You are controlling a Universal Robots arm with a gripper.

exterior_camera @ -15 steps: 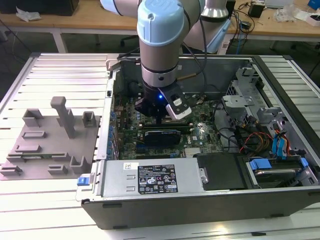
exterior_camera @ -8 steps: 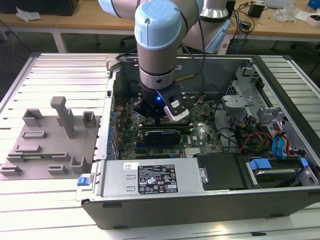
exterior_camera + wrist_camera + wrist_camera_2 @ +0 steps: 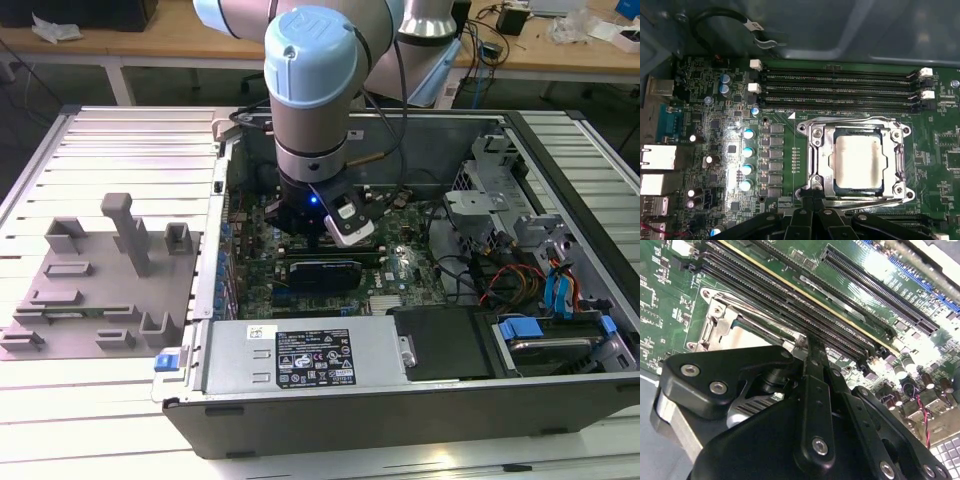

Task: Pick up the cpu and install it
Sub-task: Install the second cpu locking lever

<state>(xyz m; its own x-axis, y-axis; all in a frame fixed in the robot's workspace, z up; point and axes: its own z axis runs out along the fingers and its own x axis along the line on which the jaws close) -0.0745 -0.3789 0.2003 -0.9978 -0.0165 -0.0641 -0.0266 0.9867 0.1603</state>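
Where the first wrist view reaches, cpu [image 3: 858, 161] inside socket [image 3: 812, 165]

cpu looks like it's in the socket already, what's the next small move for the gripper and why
Probably a short straight lift. In the first wrist view the cpu lies flat inside the socket frame, and the gripper sits at the socket's edge, apart from the cpu, so placing looks done.

The pale silver cpu [image 3: 858, 162] lies flat inside its socket frame.
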